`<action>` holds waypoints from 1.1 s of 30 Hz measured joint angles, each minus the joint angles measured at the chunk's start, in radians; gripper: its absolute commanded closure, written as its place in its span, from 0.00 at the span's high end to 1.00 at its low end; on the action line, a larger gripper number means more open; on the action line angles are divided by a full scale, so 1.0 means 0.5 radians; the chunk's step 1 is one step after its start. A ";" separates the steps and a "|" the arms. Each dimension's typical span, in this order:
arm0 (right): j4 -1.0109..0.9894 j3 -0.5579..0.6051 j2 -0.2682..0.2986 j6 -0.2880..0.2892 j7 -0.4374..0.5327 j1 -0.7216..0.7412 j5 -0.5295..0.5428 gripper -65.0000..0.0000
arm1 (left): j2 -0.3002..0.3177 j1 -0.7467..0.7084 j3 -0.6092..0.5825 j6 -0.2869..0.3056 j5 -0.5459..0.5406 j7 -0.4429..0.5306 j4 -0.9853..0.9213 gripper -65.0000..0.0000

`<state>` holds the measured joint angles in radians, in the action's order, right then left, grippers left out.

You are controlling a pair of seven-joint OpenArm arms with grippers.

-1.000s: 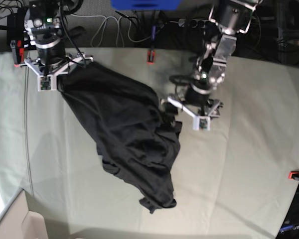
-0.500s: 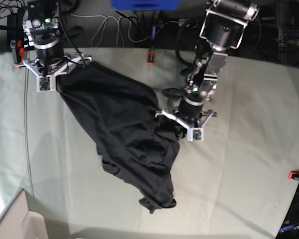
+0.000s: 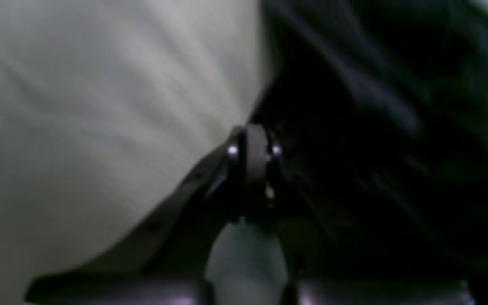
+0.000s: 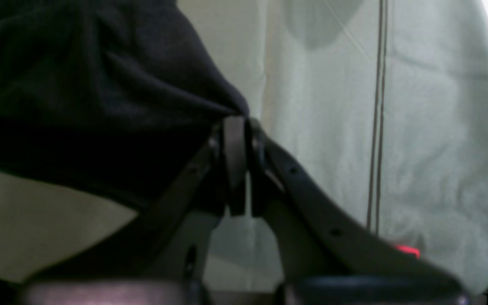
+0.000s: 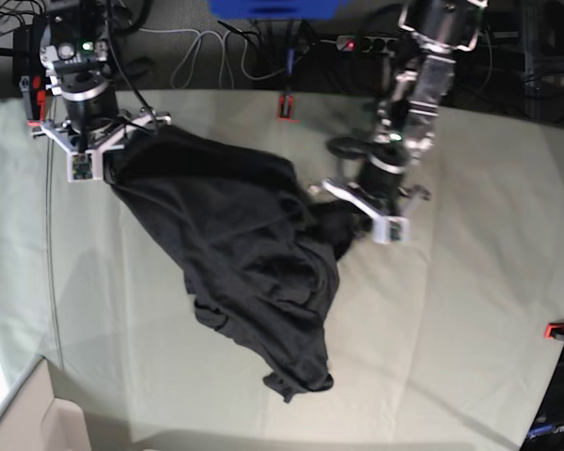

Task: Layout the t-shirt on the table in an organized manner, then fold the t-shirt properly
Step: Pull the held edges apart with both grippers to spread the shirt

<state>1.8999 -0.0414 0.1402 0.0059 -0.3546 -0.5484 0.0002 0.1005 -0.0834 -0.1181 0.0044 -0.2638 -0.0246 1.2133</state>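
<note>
Between both clamped end effectors, the t-shirt (image 5: 235,235) lies slack and bunched on the table (image 5: 470,310).

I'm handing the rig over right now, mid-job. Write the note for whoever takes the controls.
Right hand: shut on the t-shirt at its far corner, near the table's back edge.
Left hand: shut on the t-shirt's edge on the opposite side, mid-table.
T-shirt: bunched and creased, trailing diagonally toward the near edge of the table.
Done: both hands have a grip.
Left: spread it flat, then fold.
</note>
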 measured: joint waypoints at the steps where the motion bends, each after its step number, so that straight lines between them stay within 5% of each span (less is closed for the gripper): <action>1: 0.000 0.014 -0.004 0.000 -0.001 0.011 -0.001 0.00 | 0.012 -0.014 0.069 -0.001 0.001 0.004 0.038 0.00; 14: 0.000 0.529 0.002 -0.001 -0.037 0.214 -0.001 0.00 | 0.021 -0.165 1.306 -0.002 -0.007 -0.005 0.276 0.00; 16: -0.007 0.626 0.002 0.000 -0.185 0.246 -0.001 0.00 | 0.018 -0.166 1.409 -0.001 -0.004 -0.015 0.260 0.00; 24: -0.265 0.940 0.008 0.000 -0.225 0.303 -0.008 0.00 | 0.026 -0.125 1.599 0.011 -0.007 -0.002 -0.067 0.01; 33: -0.159 1.043 0.027 0.000 -0.220 0.183 -0.008 0.37 | 0.070 -0.043 1.640 0.007 -0.004 -0.007 -0.315 0.01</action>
<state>1.8202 0.4801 0.1535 0.0059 -0.4644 -0.4568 -0.0040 0.1356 -0.1051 0.7017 0.0078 -0.2657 -0.0280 1.0557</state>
